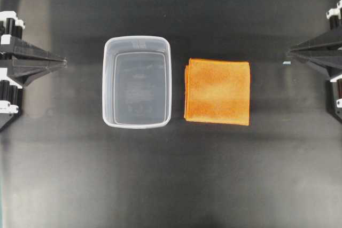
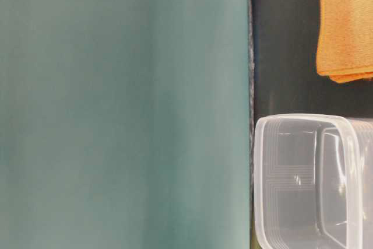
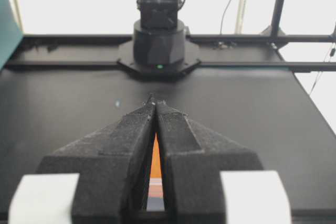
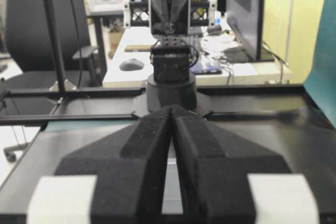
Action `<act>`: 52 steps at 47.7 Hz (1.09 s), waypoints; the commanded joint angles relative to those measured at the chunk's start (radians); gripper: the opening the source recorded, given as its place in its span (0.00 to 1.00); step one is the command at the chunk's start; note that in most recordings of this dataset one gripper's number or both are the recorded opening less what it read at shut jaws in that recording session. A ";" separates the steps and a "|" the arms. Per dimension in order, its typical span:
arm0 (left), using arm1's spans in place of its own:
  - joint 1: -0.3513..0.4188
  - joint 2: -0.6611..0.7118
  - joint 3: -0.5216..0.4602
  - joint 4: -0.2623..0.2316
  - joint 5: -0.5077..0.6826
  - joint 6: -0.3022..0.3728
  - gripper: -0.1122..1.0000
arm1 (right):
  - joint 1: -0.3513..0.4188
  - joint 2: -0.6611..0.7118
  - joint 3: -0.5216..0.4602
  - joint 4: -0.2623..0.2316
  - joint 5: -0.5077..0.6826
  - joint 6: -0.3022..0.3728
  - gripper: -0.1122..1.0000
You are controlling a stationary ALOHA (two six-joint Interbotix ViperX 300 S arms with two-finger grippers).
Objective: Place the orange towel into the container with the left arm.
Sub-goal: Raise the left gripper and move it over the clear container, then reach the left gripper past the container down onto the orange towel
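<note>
Closest to each wrist camera, both pairs of jaws are clenched together on nothing: the left gripper (image 1: 64, 63) at the table's (image 1: 171, 185) left edge, the right gripper (image 1: 289, 53) opposite. Farther in, mid-table, the container (image 1: 137, 81) stands just left of the folded orange towel (image 1: 217, 91), not touching it.

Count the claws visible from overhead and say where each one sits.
2. The left claw sits at the left edge, shut, beside the container. The right claw sits at the right edge, shut, beyond the orange towel.
</note>
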 commanded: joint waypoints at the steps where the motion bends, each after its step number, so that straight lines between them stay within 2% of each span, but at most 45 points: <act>1: 0.011 0.029 -0.066 0.040 0.086 -0.025 0.15 | -0.002 0.014 -0.011 0.005 -0.005 0.003 0.11; 4: 0.017 0.051 -0.100 0.040 0.164 -0.026 0.11 | -0.003 0.012 -0.009 0.006 0.014 0.006 0.15; 7: 0.021 0.080 -0.137 0.040 0.238 -0.014 0.10 | -0.006 0.014 -0.011 0.009 0.034 0.006 0.10; 15: 0.032 0.172 -0.232 0.041 0.391 -0.006 0.10 | -0.009 0.014 -0.009 0.011 0.058 0.008 0.10; 24: 0.041 0.288 -0.311 0.041 0.434 -0.008 0.10 | -0.017 0.009 -0.009 0.020 0.121 0.034 0.13; 29: 0.043 0.359 -0.356 0.041 0.443 -0.008 0.10 | -0.031 -0.003 -0.008 0.020 0.167 0.041 0.25; 38: 0.054 0.523 -0.479 0.041 0.525 -0.006 0.12 | -0.038 -0.038 -0.006 0.020 0.255 0.043 0.72; 41: 0.057 0.580 -0.529 0.041 0.568 -0.006 0.18 | -0.038 -0.052 -0.008 0.020 0.272 0.043 0.81; 44: 0.055 0.640 -0.592 0.041 0.620 -0.008 0.27 | -0.044 -0.071 -0.008 0.020 0.287 0.041 0.82; 52: 0.060 0.825 -0.793 0.041 0.793 -0.006 0.68 | -0.054 -0.121 -0.005 0.020 0.327 0.041 0.79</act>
